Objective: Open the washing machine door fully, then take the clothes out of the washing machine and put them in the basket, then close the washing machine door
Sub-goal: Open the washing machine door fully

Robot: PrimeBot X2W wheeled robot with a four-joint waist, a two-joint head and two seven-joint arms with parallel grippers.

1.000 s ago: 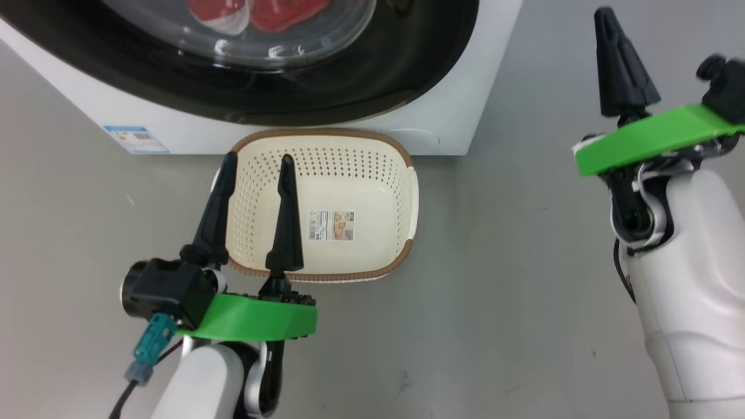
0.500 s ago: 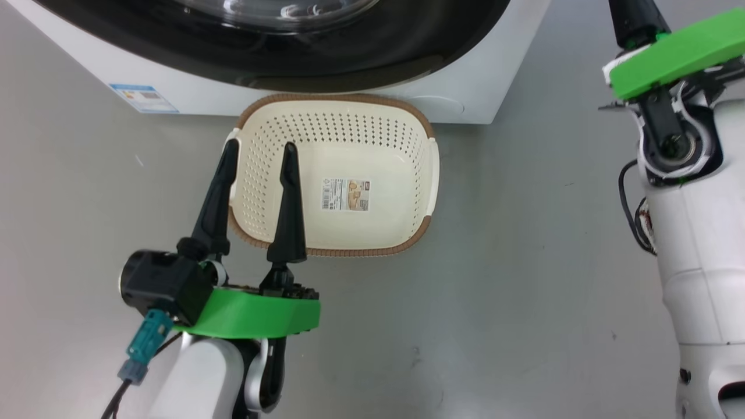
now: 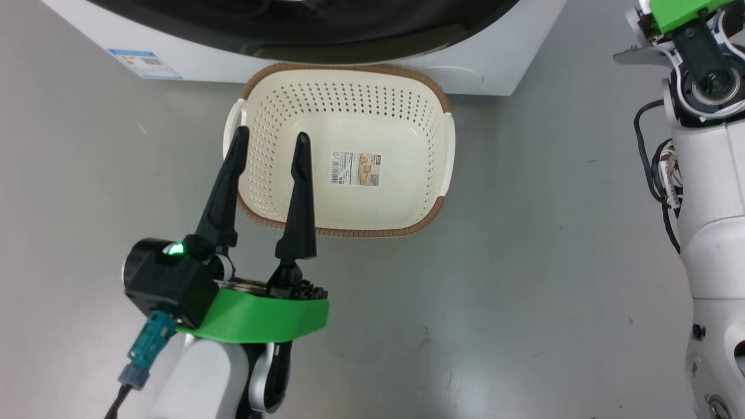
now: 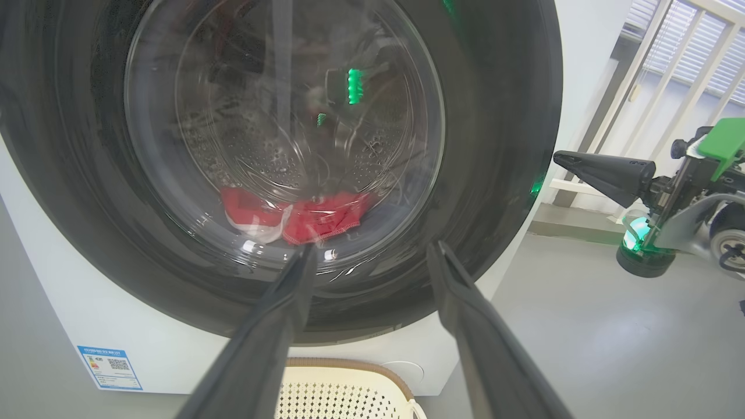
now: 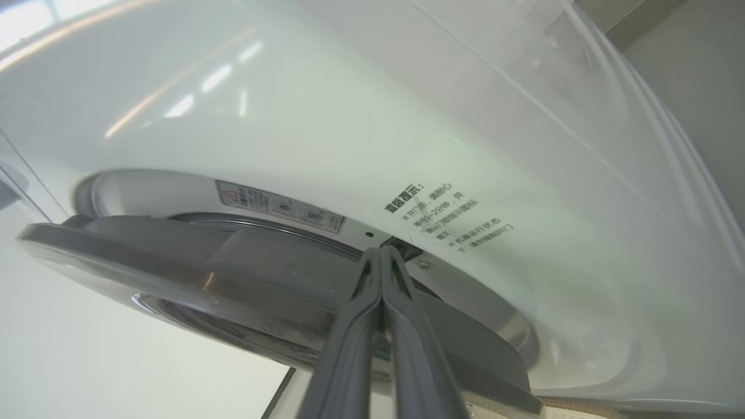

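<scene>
- The big white boxy front-loading washing machine [image 3: 495, 64] stands on the grey floor [image 3: 524, 262]; a blue energy sticker [image 3: 144, 61] sits low on its front, towards the left.
- The large round door with a wide glossy black rim and bulging clear glass [image 4: 495, 145] covers the drum opening in the left wrist view; how far it stands off the white front I cannot tell.
- The two small bright red fabric garments [image 4: 297, 215], one with white trim, lie at the bottom of the perforated steel drum, seen through the glass.
- The small cream-white perforated plastic basket with a brown woven-look rim [image 3: 349, 231] sits on the floor just in front of the machine, below the door; a label sticker [image 3: 356, 169] lies on its bottom.
- The left gripper [image 3: 272, 135] hangs over the basket's left side; its jaws are apart, with nothing between them.
- The right gripper [image 5: 381, 256] is up at the door's right edge; its jaws are pressed together on nothing; the tips reach a small dark slot in the white front beside the rim; whether they touch it I cannot tell.
</scene>
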